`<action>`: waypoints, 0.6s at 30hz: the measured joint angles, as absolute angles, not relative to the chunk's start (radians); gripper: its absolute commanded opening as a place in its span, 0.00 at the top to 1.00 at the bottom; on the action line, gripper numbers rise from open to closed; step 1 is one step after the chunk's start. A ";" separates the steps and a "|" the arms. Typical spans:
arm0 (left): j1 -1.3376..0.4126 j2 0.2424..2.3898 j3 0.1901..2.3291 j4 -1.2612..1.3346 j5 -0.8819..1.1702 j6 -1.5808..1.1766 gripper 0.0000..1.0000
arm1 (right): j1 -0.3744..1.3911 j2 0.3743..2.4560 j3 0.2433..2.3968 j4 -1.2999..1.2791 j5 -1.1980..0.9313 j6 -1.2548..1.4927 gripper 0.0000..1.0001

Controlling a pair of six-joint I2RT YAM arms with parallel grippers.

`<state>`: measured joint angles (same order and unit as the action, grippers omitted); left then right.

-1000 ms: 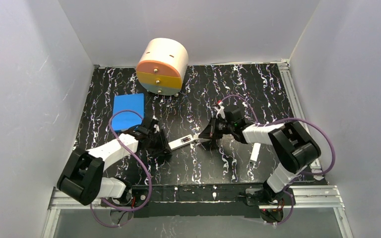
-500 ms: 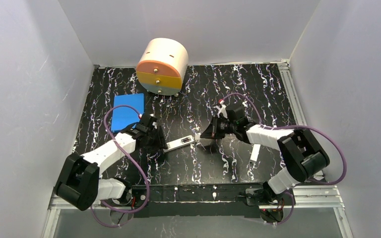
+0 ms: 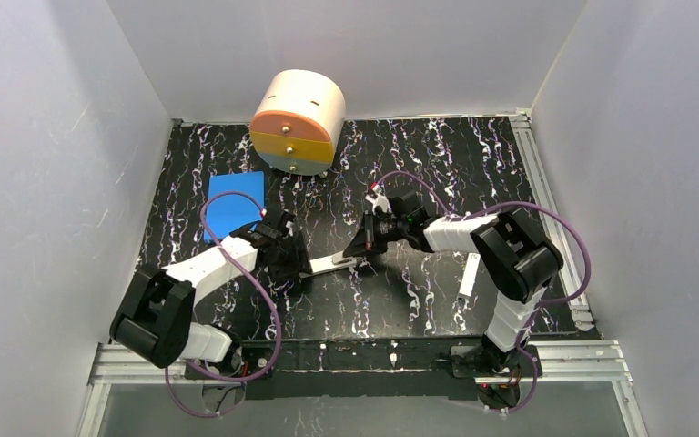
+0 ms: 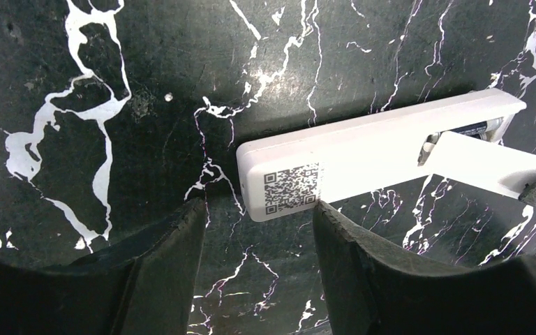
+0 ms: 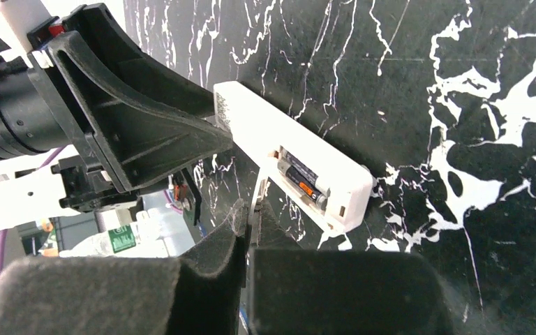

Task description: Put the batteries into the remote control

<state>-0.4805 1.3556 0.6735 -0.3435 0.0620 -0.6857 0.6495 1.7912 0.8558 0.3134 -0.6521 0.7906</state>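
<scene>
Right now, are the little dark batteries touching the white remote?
Touching: in the right wrist view, the dark cylindrical batteries lie inside the slim white remote, in its compartment.

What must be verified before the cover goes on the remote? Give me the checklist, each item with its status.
1. Batteries seated in the remote control: ok, both lie side by side in the open compartment.
2. Battery polarity: cannot tell.
3. Right pincer shut on the cover piece: ok.
4. Cover piece lying flat over the compartment: not ok, it meets the opening at an angle.
5. Left pincer steadying the remote control: not ok, jaws open at its label end.
</scene>
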 measured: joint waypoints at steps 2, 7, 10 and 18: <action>-0.480 1.365 0.682 -0.344 0.064 -0.682 0.44 | 0.649 1.804 0.870 0.317 -0.659 0.796 0.99; -0.480 1.369 0.686 -0.344 0.063 -0.673 0.45 | 0.649 1.809 0.874 0.318 -0.670 0.810 0.99; -0.480 1.375 0.693 -0.345 0.062 -0.666 0.45 | 0.649 1.813 0.874 0.317 -0.679 0.813 0.99; -0.480 1.383 0.702 -0.345 0.057 -0.654 0.45 | 0.649 1.817 0.874 0.298 -0.685 0.829 0.99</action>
<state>-0.4805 1.3830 0.7021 -0.3454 0.0566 -0.6544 0.6495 1.8172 0.8742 0.2977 -0.6853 0.8288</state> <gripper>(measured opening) 0.555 0.053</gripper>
